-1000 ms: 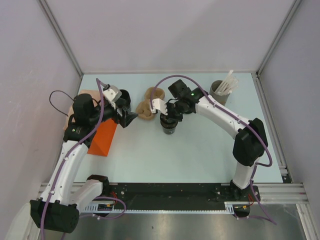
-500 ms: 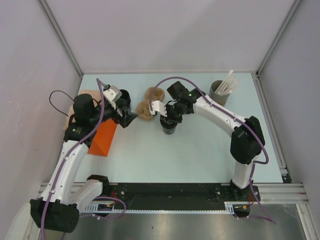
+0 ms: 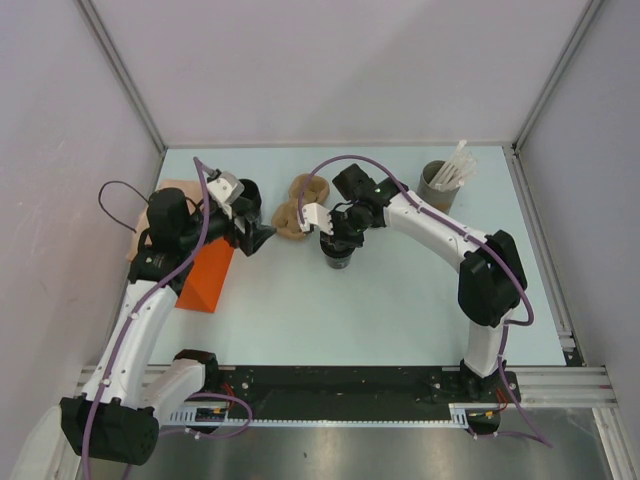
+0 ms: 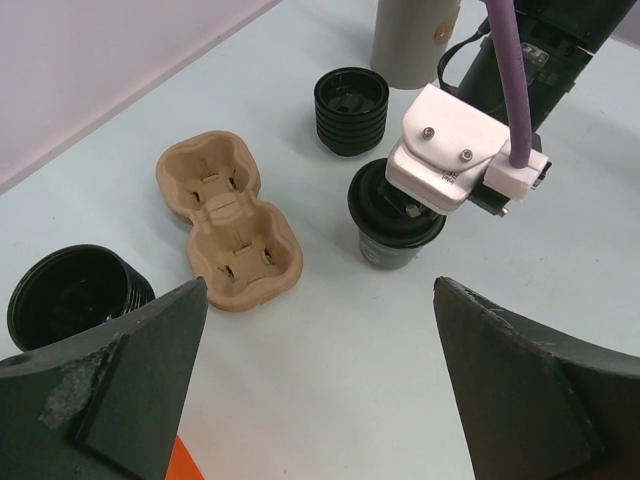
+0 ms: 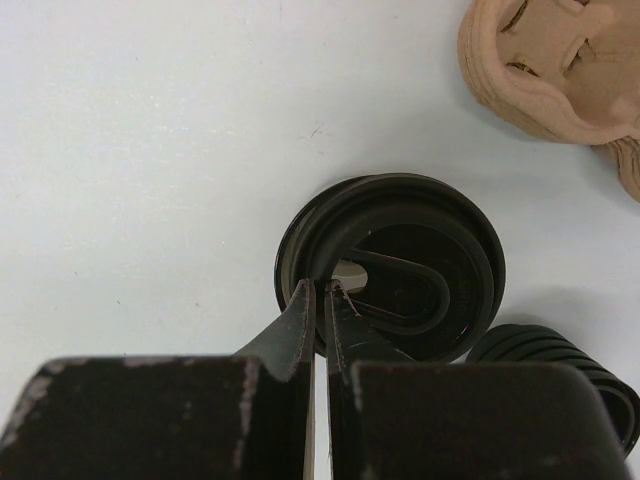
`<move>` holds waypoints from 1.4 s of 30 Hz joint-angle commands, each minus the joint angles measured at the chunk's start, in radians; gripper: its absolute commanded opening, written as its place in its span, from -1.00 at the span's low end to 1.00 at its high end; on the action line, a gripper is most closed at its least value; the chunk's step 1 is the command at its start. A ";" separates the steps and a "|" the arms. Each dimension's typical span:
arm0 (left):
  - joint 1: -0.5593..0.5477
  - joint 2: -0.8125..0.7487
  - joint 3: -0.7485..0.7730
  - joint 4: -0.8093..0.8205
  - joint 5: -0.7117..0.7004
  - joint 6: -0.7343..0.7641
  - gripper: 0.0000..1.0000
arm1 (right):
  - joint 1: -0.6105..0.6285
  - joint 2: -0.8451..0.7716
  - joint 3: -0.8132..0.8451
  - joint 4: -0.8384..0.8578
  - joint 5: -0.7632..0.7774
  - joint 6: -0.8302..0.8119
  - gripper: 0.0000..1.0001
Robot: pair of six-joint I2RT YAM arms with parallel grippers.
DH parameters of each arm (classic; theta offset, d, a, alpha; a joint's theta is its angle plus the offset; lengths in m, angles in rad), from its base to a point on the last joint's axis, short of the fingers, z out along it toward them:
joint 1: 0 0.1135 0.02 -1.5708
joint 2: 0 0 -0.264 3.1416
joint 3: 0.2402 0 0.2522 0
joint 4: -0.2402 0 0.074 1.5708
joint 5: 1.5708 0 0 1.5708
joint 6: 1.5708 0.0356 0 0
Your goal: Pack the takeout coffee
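The takeout coffee (image 3: pixel 339 258) is a small black lidded cup standing mid-table, in front of the brown pulp carrier (image 3: pixel 298 208). My right gripper (image 3: pixel 333 236) comes down on it from above. In the right wrist view its fingers (image 5: pixel 322 288) are shut together, both fingertips on top of the cup's lid (image 5: pixel 400 265). The left wrist view shows the cup (image 4: pixel 398 228) under the right gripper's white camera block. My left gripper (image 3: pixel 262 236) is open and empty (image 4: pixel 320 285), left of the cup. The orange paper bag (image 3: pixel 205 278) lies at the left.
A grey cylinder of white sticks (image 3: pixel 437 180) stands at the back right. One stack of black lids (image 4: pixel 350 98) sits behind the cup and another (image 4: pixel 70 300) by my left gripper. The carrier (image 4: pixel 225 225) lies between them. The metal frame rails run along the table edges.
My right arm has shifted slightly left, its gripper staying on the cup's lid. The cup has barely moved. The left arm has not moved.
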 commanded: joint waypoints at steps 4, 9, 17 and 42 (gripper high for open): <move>0.008 -0.001 -0.005 0.042 0.006 0.003 0.99 | 0.004 -0.008 0.013 -0.007 -0.025 0.009 -1.00; 0.008 -0.001 -0.006 0.045 0.006 0.003 1.00 | -0.005 -0.045 0.013 0.021 -0.037 0.025 -1.00; 0.008 0.001 -0.008 0.046 0.008 0.002 1.00 | -0.015 -0.068 0.027 -0.007 -0.056 0.026 -1.00; 0.008 0.004 -0.011 0.046 0.012 0.002 1.00 | -0.002 -0.017 0.042 -0.025 -0.065 0.029 -1.00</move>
